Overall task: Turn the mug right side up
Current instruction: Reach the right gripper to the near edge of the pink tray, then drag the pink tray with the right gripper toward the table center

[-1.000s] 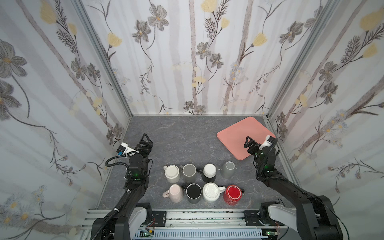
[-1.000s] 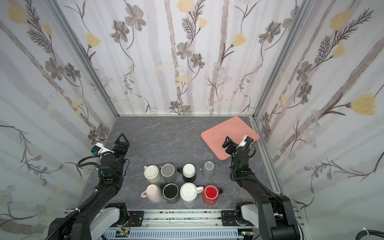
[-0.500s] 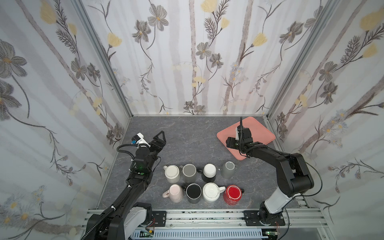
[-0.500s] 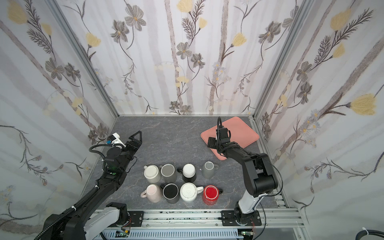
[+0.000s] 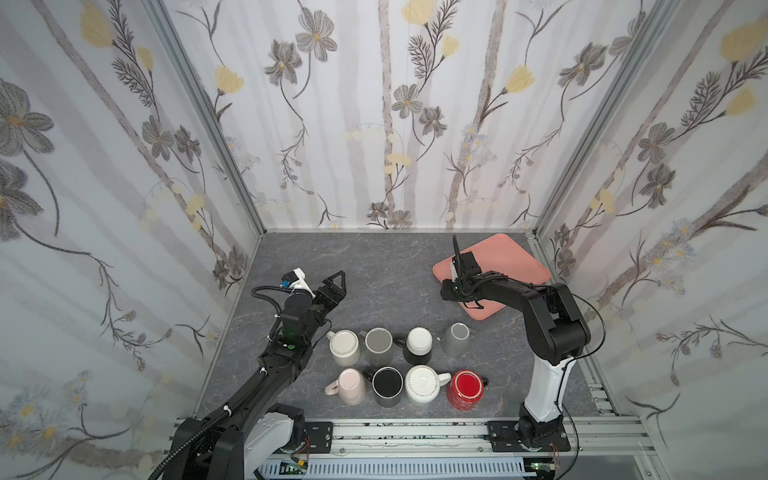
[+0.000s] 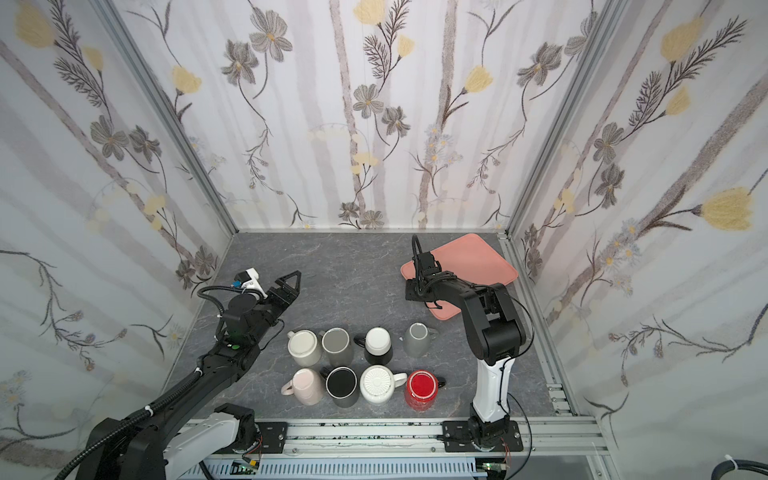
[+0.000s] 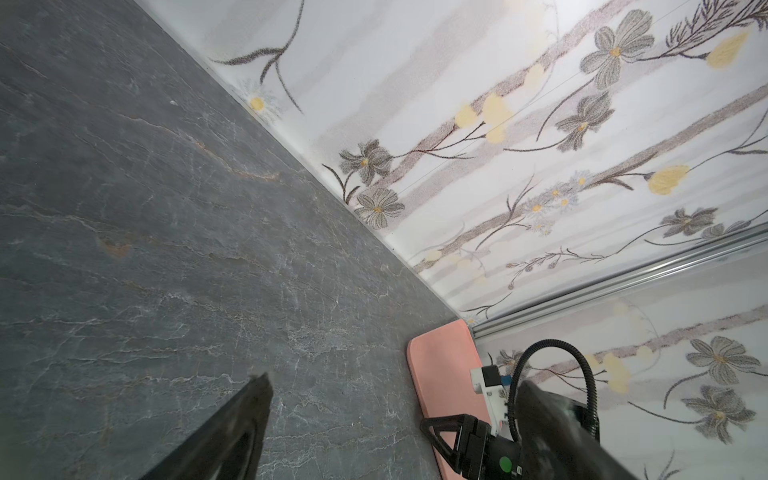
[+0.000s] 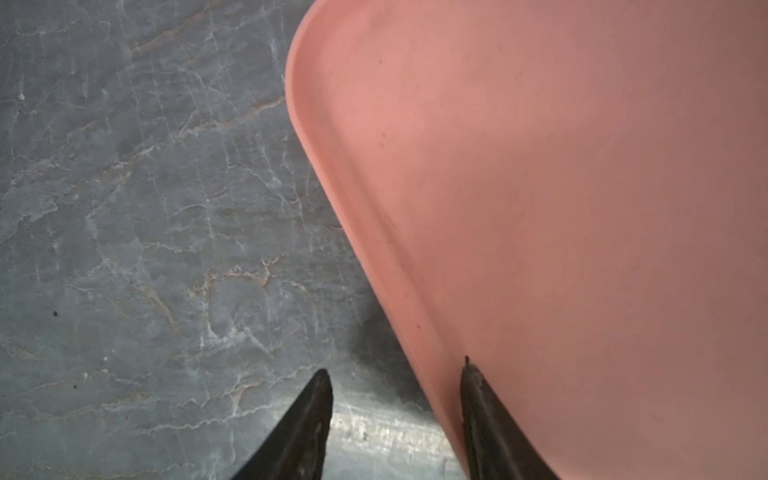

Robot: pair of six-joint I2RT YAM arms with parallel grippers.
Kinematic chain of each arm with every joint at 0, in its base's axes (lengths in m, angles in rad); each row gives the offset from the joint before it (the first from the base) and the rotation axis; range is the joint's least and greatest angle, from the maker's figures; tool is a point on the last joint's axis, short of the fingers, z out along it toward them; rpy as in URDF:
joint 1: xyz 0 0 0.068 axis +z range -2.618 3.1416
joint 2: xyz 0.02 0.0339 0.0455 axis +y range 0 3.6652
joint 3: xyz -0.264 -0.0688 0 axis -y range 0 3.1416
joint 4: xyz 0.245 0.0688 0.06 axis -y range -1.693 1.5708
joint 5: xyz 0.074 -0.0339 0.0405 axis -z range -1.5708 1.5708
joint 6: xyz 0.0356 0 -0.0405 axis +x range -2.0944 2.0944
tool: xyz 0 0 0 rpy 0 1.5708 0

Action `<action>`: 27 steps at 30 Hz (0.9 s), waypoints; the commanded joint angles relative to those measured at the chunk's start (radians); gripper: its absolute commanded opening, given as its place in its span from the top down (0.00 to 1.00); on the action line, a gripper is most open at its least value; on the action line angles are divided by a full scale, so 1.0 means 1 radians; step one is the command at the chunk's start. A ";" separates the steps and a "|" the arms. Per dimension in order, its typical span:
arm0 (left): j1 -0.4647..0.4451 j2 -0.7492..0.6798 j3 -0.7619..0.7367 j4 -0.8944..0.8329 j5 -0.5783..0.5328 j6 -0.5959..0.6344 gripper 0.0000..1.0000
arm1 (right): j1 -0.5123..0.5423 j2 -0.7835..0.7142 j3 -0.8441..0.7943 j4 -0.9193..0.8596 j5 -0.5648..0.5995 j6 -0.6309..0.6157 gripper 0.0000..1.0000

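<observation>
8 mugs (image 5: pixel 379 344) stand in 2 tight rows of 4, below and behind the left gripper (image 5: pixel 334 284). They are nearer its wrist than its fingertips, and the back row's right-hand grey mug is close to the right gripper (image 8: pixel 395 368).

Neither gripper holds anything. The left gripper's jaws stand wide, aimed out over bare table (image 7: pixel 166 208), away from the rows. The right gripper's jaws stand at a narrower gap with the pink tray's rim between them. In the right wrist view 1 finger lies over the pink tray (image 8: pixel 540 166) and the other over the table; I cannot tell whether either touches.

Which mug is meant is a judgement. The white mug (image 5: pixel 422 383) shows a ridged disc on top, which reads as a base, so it likely sits rim-down. The pink mug (image 5: pixel 351 385) and the black-and-white mug (image 5: pixel 417 345) may be inverted too, so the wrong mug could be picked.

The white mug sits just beside the black mug (image 5: pixel 387 384), with its handle toward the red mug (image 5: pixel 465 388). Fingers pushed into those gaps could shove or tip a neighbour. Glazed ceramic probably slips in a pinch while it is being rotated, and a drop into the rows could chip several. The right gripper's jaws, if they close by the tray rim, could catch and drag the tray. The 2 arms could also collide if both reach into the cluster.
</observation>
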 commanded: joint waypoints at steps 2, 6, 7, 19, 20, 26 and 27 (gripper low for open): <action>-0.002 -0.001 0.008 0.008 0.008 0.020 0.08 | 0.035 0.071 0.086 -0.017 -0.151 0.053 0.52; -0.003 -0.007 0.002 0.003 0.005 0.018 0.08 | 0.095 0.162 0.203 -0.001 -0.244 0.102 0.52; -0.003 -0.007 0.004 -0.004 0.003 0.018 0.08 | 0.109 0.182 0.232 0.003 -0.259 0.117 0.52; -0.003 -0.017 0.005 -0.027 0.004 0.032 0.06 | 0.185 0.327 0.456 0.229 -0.545 0.328 0.48; -0.003 -0.016 0.007 -0.031 0.008 0.033 0.06 | 0.181 0.316 0.455 0.228 -0.540 0.324 0.46; -0.003 -0.029 0.014 -0.024 0.022 0.037 0.01 | 0.114 0.129 0.338 0.211 -0.407 0.233 0.36; -0.003 -0.033 0.014 -0.020 0.023 0.037 0.00 | 0.094 0.089 0.298 0.214 -0.364 0.220 0.33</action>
